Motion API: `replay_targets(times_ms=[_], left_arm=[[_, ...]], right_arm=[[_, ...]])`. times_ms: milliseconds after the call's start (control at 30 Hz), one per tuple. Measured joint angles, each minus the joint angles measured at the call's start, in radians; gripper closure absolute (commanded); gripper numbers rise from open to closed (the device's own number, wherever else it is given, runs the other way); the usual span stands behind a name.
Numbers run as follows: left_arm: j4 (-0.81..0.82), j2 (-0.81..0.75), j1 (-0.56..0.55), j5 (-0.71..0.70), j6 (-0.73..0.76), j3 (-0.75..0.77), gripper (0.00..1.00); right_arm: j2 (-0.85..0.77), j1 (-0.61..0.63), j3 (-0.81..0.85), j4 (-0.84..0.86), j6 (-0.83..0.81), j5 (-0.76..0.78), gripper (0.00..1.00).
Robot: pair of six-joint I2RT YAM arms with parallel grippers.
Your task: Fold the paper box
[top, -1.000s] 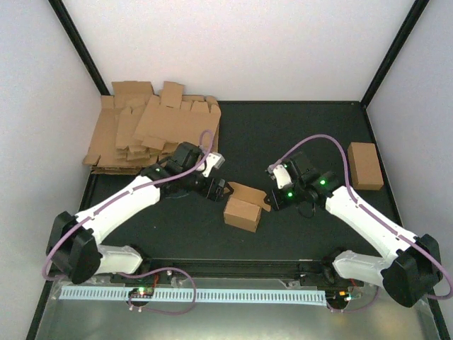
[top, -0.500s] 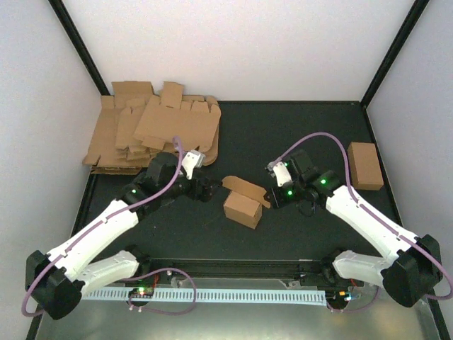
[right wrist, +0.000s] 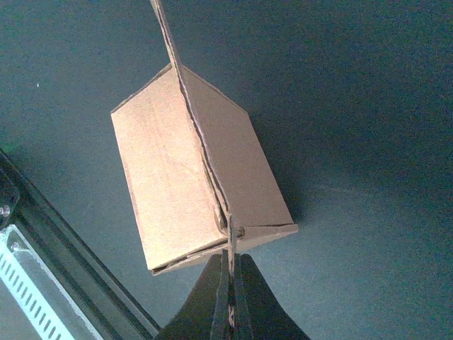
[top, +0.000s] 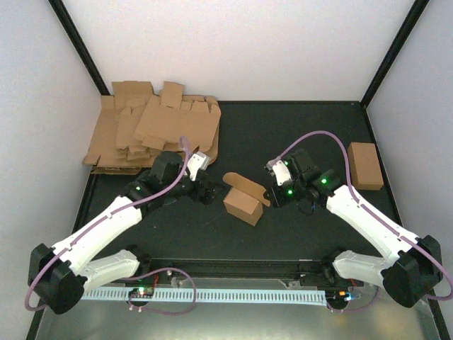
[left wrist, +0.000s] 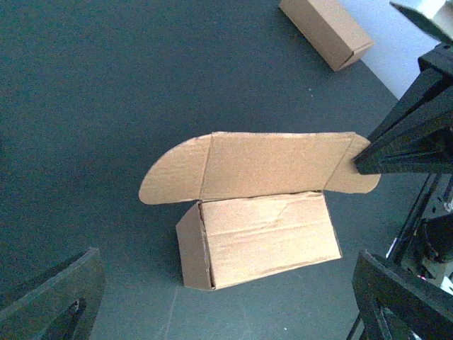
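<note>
The paper box (top: 241,207) lies on the dark table as a small brown carton with its long lid flap (top: 245,184) standing up. My right gripper (top: 267,196) is shut on the rounded end of that flap. In the right wrist view its fingertips (right wrist: 231,283) pinch the flap's edge just below the box (right wrist: 184,177). My left gripper (top: 210,191) is open just left of the box, apart from it. Seen from the left wrist, the box (left wrist: 265,237) and flap (left wrist: 269,166) sit ahead, with nothing between the wide-spread fingers (left wrist: 49,304).
A heap of flat cardboard blanks (top: 152,131) lies at the back left. A closed brown carton (top: 364,165) sits near the right wall, also seen in the left wrist view as a carton (left wrist: 325,28). A black rail (top: 233,265) runs along the near edge.
The left arm drew back to the left from the box, then edged slightly back toward it, its gripper staying open. The box turned a little and its lid flap rose in the right gripper.
</note>
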Motion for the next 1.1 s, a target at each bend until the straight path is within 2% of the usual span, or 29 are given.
replay_targets(times_ms=[233, 433, 700, 867, 900, 1000, 1100], left_arm=[[0.0, 0.078, 0.0, 0.038, 0.031, 0.013, 0.08], [0.0, 0.152, 0.0, 0.068, 0.061, 0.042, 0.09], [0.038, 0.266, 0.0, 0.024, 0.085, 0.081, 0.02], [0.069, 0.322, 0.0, 0.029, 0.113, 0.101, 0.14], [0.068, 0.335, 0.0, 0.037, 0.12, 0.113, 0.18], [0.066, 0.343, 0.0, 0.053, 0.128, 0.125, 0.39], [0.056, 0.34, 0.0, 0.062, 0.136, 0.13, 0.46]], right_arm=[[0.013, 0.0, 0.027, -0.008, -0.028, -0.003, 0.98], [0.039, 0.0, 0.046, -0.007, -0.054, -0.018, 0.98], [0.081, 0.0, 0.05, 0.0, -0.071, -0.026, 0.98], [0.089, 0.0, 0.055, 0.001, -0.074, -0.025, 0.98], [0.093, 0.0, 0.059, 0.001, -0.074, -0.024, 0.98], [0.112, 0.0, 0.073, 0.001, -0.074, -0.019, 0.98], [0.134, 0.0, 0.092, 0.0, -0.074, -0.014, 0.98]])
